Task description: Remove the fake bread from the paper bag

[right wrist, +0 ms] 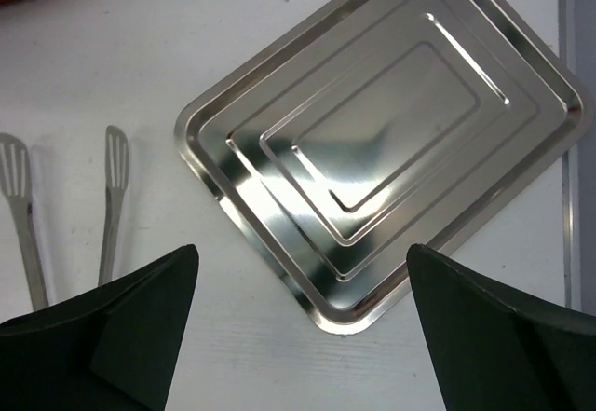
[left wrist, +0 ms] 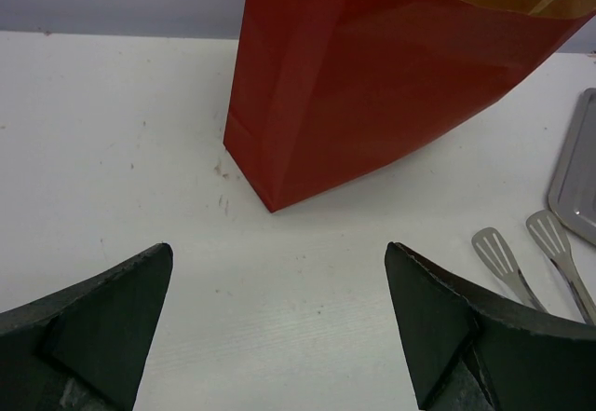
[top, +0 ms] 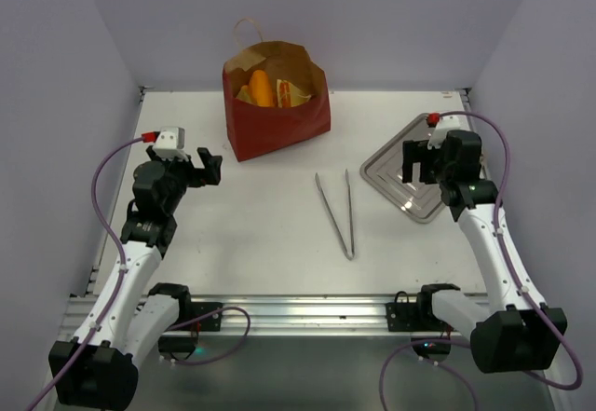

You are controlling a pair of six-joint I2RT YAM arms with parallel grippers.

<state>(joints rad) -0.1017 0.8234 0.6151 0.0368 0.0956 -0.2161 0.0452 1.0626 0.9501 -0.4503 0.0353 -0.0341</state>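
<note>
The red paper bag (top: 277, 111) stands upright at the back middle of the table, its brown inside showing. Orange and yellow fake bread (top: 264, 89) sits inside it. In the left wrist view the bag (left wrist: 363, 85) stands ahead of the fingers. My left gripper (top: 198, 169) is open and empty, left of the bag and above the table; it also shows in the left wrist view (left wrist: 279, 322). My right gripper (top: 419, 160) is open and empty above the near corner of the silver tray (top: 396, 161); it also shows in the right wrist view (right wrist: 303, 327).
Metal tongs (top: 337, 211) lie on the table between the bag and the tray; they also show in the right wrist view (right wrist: 110, 197) and the left wrist view (left wrist: 507, 267). The silver tray (right wrist: 382, 131) holds nothing. White walls close the back and sides.
</note>
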